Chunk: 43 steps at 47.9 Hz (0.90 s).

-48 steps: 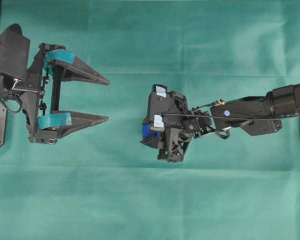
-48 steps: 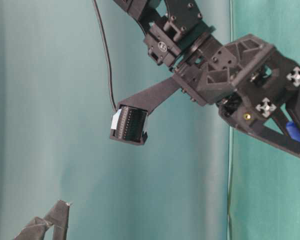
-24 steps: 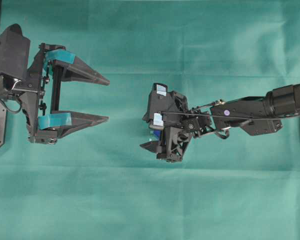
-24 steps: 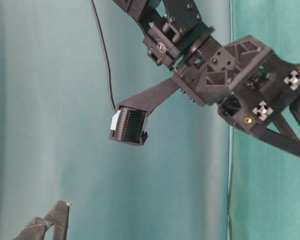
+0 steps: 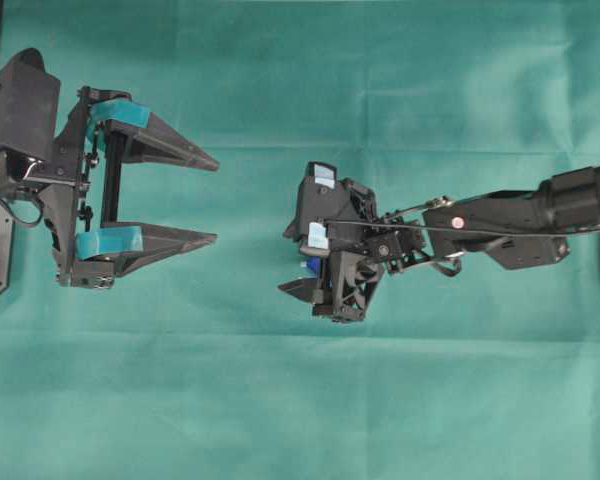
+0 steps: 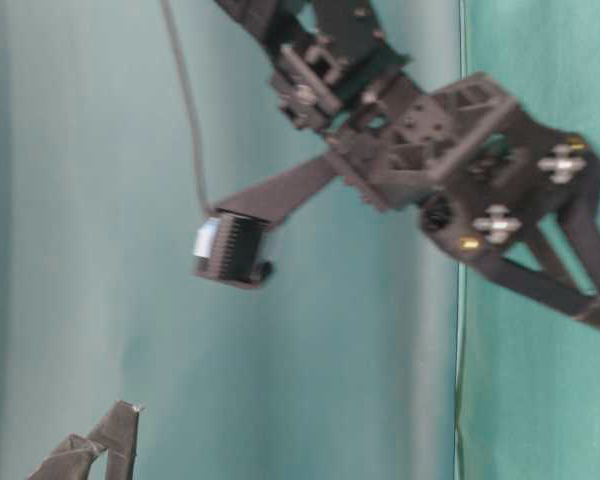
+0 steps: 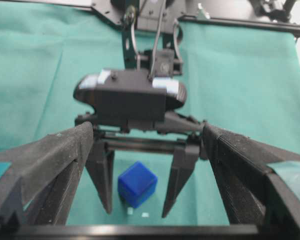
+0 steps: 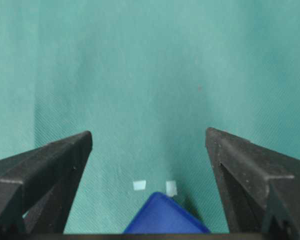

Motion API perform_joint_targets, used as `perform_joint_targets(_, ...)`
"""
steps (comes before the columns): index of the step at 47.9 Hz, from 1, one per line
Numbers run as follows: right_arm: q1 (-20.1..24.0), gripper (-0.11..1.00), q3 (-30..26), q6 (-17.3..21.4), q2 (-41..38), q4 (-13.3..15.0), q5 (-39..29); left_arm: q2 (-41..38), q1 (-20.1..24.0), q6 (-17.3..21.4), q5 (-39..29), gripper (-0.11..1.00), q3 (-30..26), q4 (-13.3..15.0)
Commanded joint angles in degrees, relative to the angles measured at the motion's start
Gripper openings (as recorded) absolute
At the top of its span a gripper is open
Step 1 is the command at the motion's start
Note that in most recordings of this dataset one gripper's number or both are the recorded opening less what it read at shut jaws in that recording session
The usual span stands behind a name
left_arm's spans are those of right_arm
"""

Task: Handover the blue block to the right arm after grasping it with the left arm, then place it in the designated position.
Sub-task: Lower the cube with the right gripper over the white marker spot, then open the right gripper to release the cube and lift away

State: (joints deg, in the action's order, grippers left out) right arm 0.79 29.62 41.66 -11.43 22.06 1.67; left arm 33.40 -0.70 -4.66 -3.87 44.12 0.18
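The blue block sits on the green cloth between the two black fingers of my right gripper, which is open and touches it on neither side. In the right wrist view the block shows at the bottom edge, with two white marks of the designated position just beyond it; the other marks are hidden. From overhead the right gripper points down at mid-table and only a sliver of the block shows. My left gripper, with teal pads, is open and empty at the far left.
Green cloth covers the whole table. The right arm stretches in from the right edge. The left gripper's fingertips show low at the left of the table-level view, well apart from the right arm.
My right gripper has opened and let go of the blue block, which now rests on the cloth by the white marks. The right wrist has shifted slightly. The left arm has not moved.
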Motion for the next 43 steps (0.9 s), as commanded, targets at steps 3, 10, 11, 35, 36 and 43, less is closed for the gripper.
perform_joint_targets(3, 0.1, 0.92, -1.3, -0.3, 5.4, 0.2, -2.3, 0.4, -0.2, 0.0, 0.3, 1.0, -1.3, -0.1)
perform_joint_targets(10, 0.1, 0.92, -1.7, -0.4, 10.1, 0.8, -6.5, 0.5, -0.3, 0.1, 0.2, 1.0, -1.4, -0.1)
perform_joint_targets(11, 0.1, 0.92, -1.7, -0.4, 10.8, 1.1, -7.0, 0.5, -0.2, 0.1, 0.2, 1.0, -1.3, -0.1)
perform_joint_targets(35, 0.1, 0.91, -2.0, -0.4, 25.9, 4.0, -15.4, 0.7, -0.5, 0.1, 0.1, 1.0, -1.4, -0.1)
perform_joint_targets(36, 0.1, 0.91, -2.1, -0.4, 26.5, 4.1, -15.6, 0.7, -0.6, 0.1, 0.1, 1.0, -1.4, -0.1)
perform_joint_targets(43, 0.1, 0.91, -1.9, -0.4, 29.7, 5.1, -17.3, 0.7, -0.8, 0.1, 0.1, 1.0, -1.4, -0.1)
